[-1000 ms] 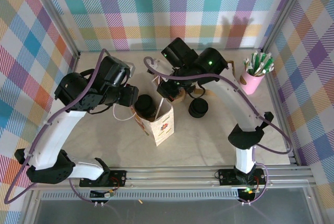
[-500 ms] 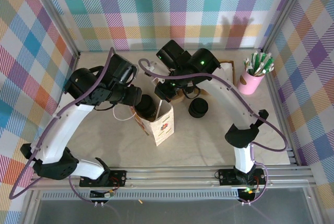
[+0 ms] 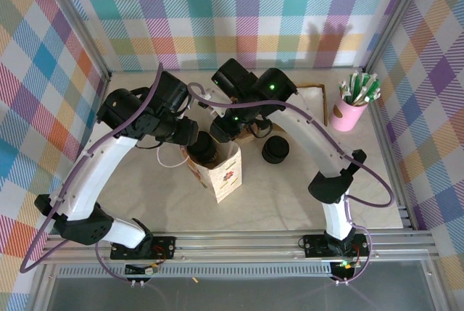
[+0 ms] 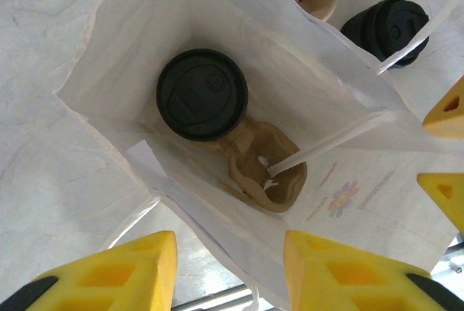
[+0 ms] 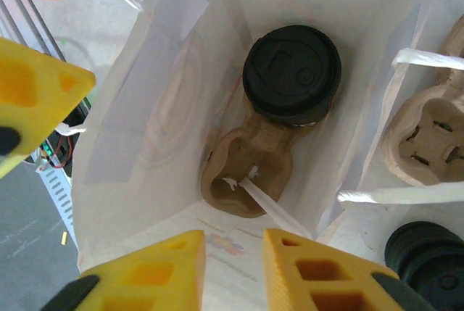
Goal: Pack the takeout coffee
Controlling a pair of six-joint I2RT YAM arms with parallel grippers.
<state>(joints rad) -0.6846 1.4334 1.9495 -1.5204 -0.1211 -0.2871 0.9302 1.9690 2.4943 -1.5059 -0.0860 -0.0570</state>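
Counter (image 3: 290, 188), pale, with plaid walls round it. The left arm (image 3: 90, 173) and right arm (image 3: 319, 137) both bend in over the white paper bag (image 3: 226, 172), which stands open just left of mid-counter. The top view gives the whole layout, but inside the bag it shows just a dark round shape.

The wrist views look straight down into the bag. The takeout coffee (image 4: 202, 94) stands upright at the bottom, black lid on, in one pocket of a brown pulp carrier (image 4: 264, 173). The other pocket is empty, and a white bag handle (image 4: 326, 144) droops across it.

Left gripper (image 4: 228, 253): yellow fingers well apart, above the bag's near rim, clamping nothing. Its view also catches the other gripper's yellow fingers at the right edge.

Right gripper (image 5: 233, 246): fingers a little apart, over the bag mouth, holding nothing. Its view shows the other gripper's yellow fingers at top left.

Outside the bag, on its right, are a second carrier (image 5: 428, 141) just beside the bag wall and a lid stack (image 3: 275, 150), black and low. The right wrist view shows the second carrier's slotted pocket.

A pink cup (image 3: 350, 112) of green-and-white sticks stands in the far right corner, in the top view.
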